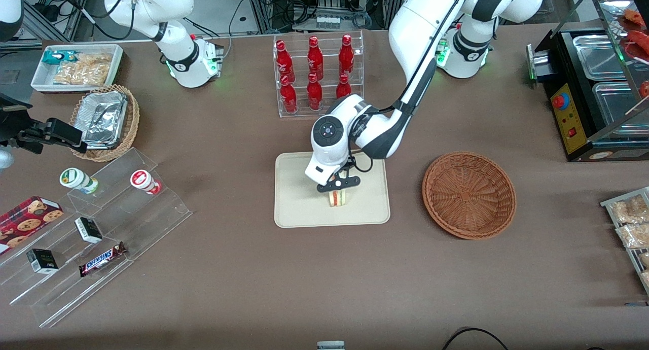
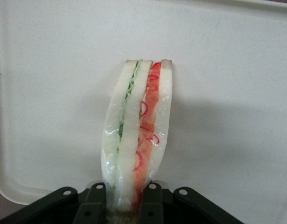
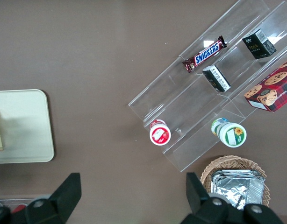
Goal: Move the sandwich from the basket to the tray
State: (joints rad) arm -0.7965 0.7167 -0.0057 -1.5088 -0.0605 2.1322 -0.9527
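The sandwich [image 1: 338,198] is a wrapped white-bread wedge with red and green filling [image 2: 136,130]. It stands on its edge on the cream-beige tray [image 1: 299,208], and the tray's surface [image 2: 227,93] fills the left wrist view. My left gripper [image 1: 338,187] is right above it, over the tray's middle, and is shut on the sandwich, with its dark fingers [image 2: 94,203] pressed on both bread faces. The reddish-brown wicker basket [image 1: 469,194] sits empty beside the tray, toward the working arm's end. The tray's corner and the sandwich's end also show in the right wrist view [image 3: 26,135].
A clear rack of red bottles [image 1: 317,73] stands farther from the front camera than the tray. A clear stepped shelf with snacks [image 1: 96,228] and a tan basket of foil containers [image 1: 106,121] lie toward the parked arm's end. A black appliance [image 1: 588,96] stands toward the working arm's end.
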